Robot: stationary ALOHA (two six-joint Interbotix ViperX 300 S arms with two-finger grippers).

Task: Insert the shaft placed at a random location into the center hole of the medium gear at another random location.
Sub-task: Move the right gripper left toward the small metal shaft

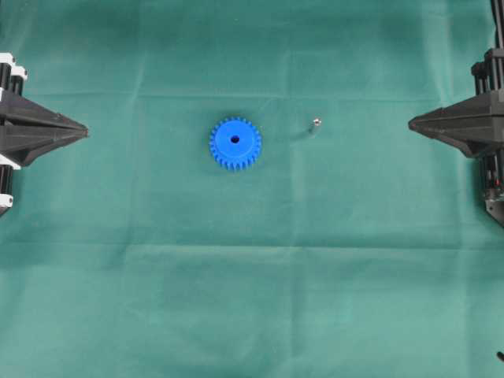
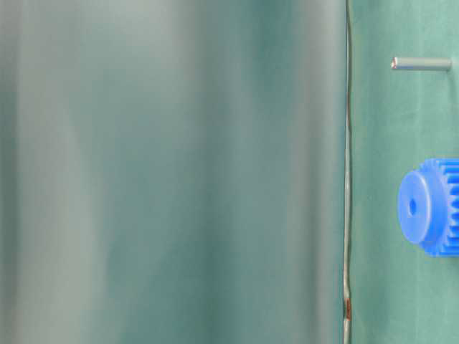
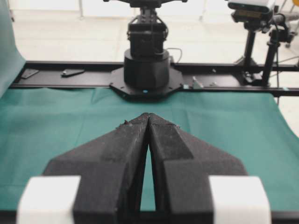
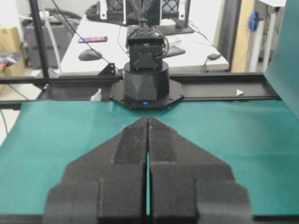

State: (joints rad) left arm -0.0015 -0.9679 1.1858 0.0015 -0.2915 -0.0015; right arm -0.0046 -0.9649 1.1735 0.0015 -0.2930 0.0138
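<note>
surface: a table [image 1: 252,315] covered by a creased green cloth
gear [image 1: 235,143]: lay flat near the middle, hole [image 1: 235,139] facing up
shaft [image 1: 314,124]: stood upright, apart from the gear

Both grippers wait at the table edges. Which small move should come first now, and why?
Probably the right gripper should open and move toward the pin. Both grippers are shut and empty, the left gripper too. The pin stands free on the cloth, apart from the blue gear, on the right gripper's side, so that arm seems better placed.
</note>
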